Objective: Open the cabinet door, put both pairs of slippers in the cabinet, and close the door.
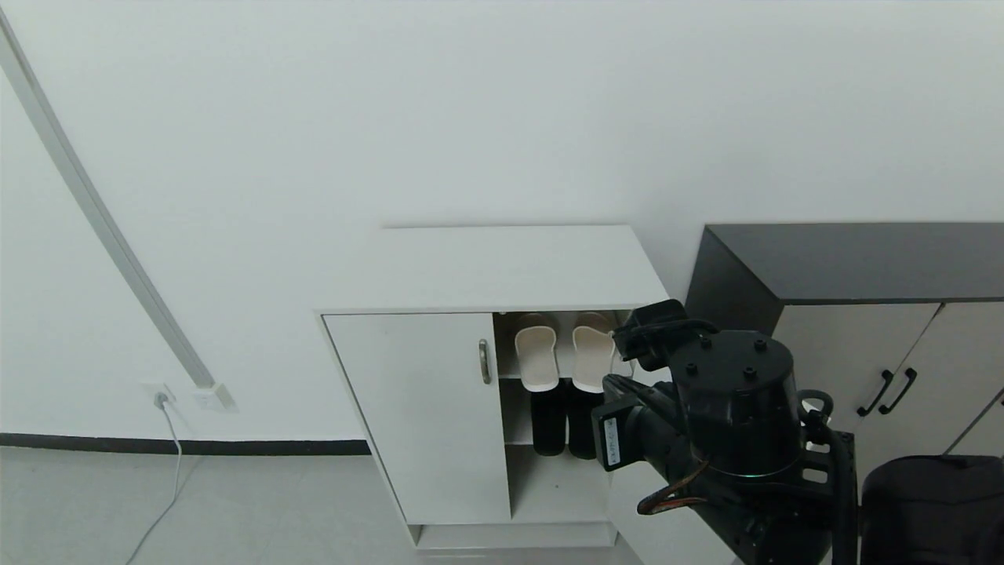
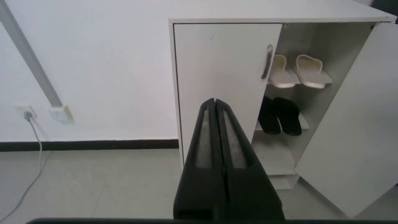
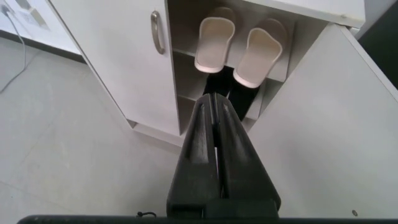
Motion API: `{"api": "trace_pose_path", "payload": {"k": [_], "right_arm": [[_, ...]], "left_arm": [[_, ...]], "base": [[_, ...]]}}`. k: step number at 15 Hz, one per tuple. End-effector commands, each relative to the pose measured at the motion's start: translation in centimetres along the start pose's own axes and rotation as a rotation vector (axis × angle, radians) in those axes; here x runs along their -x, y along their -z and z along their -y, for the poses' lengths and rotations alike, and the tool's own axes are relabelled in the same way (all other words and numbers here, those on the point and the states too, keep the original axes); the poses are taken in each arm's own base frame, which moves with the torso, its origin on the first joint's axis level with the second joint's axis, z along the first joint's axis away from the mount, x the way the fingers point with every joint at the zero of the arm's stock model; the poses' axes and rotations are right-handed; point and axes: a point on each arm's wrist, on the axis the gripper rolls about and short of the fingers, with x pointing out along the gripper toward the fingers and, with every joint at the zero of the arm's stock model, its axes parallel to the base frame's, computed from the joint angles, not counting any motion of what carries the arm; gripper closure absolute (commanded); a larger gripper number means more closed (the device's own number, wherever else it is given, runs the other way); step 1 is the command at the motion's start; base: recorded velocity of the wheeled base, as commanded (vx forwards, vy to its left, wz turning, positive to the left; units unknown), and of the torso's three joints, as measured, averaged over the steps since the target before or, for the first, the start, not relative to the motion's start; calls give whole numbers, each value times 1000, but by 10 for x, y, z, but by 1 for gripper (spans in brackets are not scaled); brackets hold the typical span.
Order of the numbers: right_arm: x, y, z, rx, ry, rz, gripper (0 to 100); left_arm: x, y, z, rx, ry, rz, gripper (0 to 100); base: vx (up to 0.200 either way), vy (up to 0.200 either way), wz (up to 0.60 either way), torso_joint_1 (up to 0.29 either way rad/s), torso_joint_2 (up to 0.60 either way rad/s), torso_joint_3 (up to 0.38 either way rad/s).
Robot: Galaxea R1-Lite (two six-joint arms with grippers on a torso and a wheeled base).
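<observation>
Both pairs of slippers are inside the cabinet (image 1: 502,267): the white pair (image 1: 536,357) on the upper shelf and the black pair (image 1: 549,424) on the shelf below, four slippers in all. Only the open door (image 2: 354,124) seems left to close. The left gripper (image 2: 215,102) and the right gripper (image 3: 214,99) are both closed and hold nothing.

**Two slipper pairs on the shelves, one door open**

The right gripper (image 3: 215,99) has its two fingers pressed together with nothing between them, and it points toward the white cabinet (image 3: 323,7). The closed door (image 3: 106,56) carries an upright metal handle (image 3: 157,31) near its inner edge. The open door (image 3: 323,143) stands swung out. The cream slippers (image 3: 214,42) lie side by side on the upper shelf. The black slippers (image 3: 244,96) are on the shelf below, partly hidden behind the fingers. A grey floor (image 3: 62,143) lies in front.
</observation>
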Motion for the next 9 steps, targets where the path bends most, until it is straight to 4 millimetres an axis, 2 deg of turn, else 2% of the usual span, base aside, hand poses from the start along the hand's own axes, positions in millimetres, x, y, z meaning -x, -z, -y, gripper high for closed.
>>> {"api": "trace_pose_path", "payload": {"k": [1, 7, 9], "right_arm": [[0, 0, 0, 1, 0, -1, 100], [0, 1, 1, -1, -2, 1, 100], [0, 0, 1, -4, -2, 5, 100]], "left_arm": [[0, 0, 0, 0, -1, -1, 100], [0, 0, 0, 4, -1, -1, 100], [0, 0, 0, 4, -1, 0, 100]], "base": [[0, 0, 0, 0, 0, 0], [0, 0, 0, 0, 0, 0], [0, 0, -600, 2, -2, 2]]}}
